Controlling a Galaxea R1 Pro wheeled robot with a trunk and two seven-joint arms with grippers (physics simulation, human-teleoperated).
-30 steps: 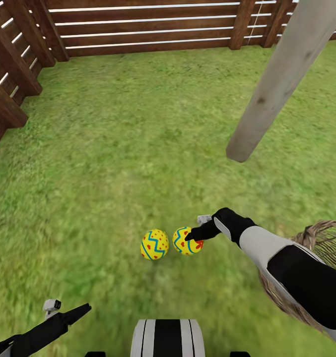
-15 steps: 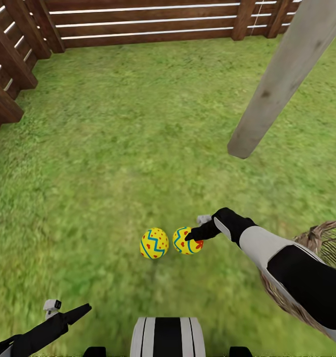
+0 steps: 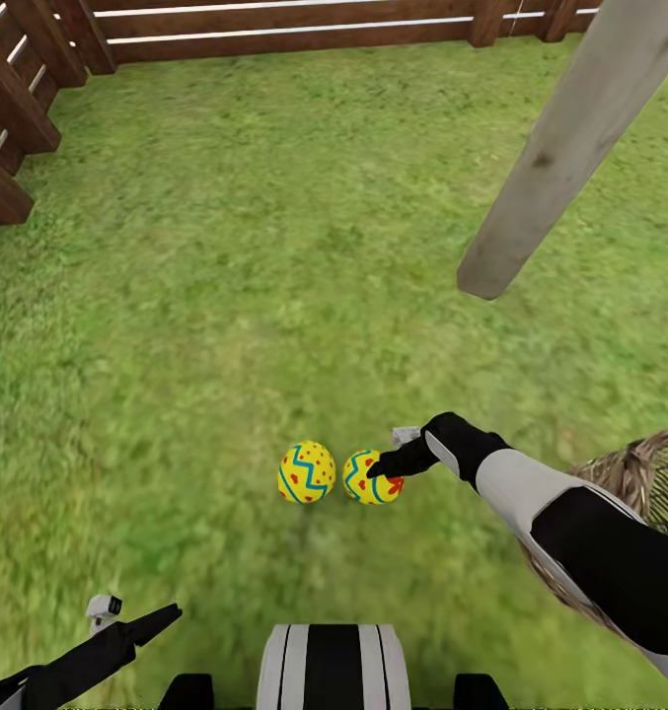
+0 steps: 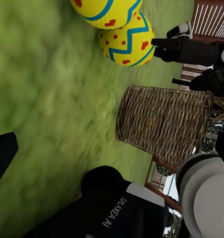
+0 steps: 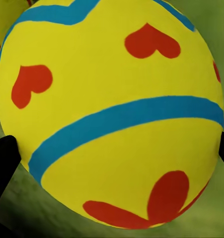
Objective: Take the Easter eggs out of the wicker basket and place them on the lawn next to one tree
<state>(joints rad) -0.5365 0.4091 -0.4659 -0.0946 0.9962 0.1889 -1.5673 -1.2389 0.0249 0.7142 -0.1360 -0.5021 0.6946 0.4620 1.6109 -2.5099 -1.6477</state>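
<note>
My head camera has tilted down since the earlier frame; of the things, only the held egg has moved. Lawn [image 3: 205, 296] carries everything. Tree [image 3: 560, 158] trunk stands beyond wicker basket [image 3: 634, 478]. Two eggs lie near the tree: right gripper [image 3: 378, 471] clasps second egg [image 3: 371, 478], just beside first egg [image 3: 307, 472]. Left gripper [image 3: 166, 616]: closure undeterminable.

Close up: a yellow Easter egg [image 5: 116, 114] with blue bands and red heart-like spots, framed by two black fingertips [image 5: 2, 163] at opposite edges, one on each flank. Behind it, blurred green lawn [image 5: 211, 29] and a sliver of a second yellow egg [image 5: 5, 22].
</note>
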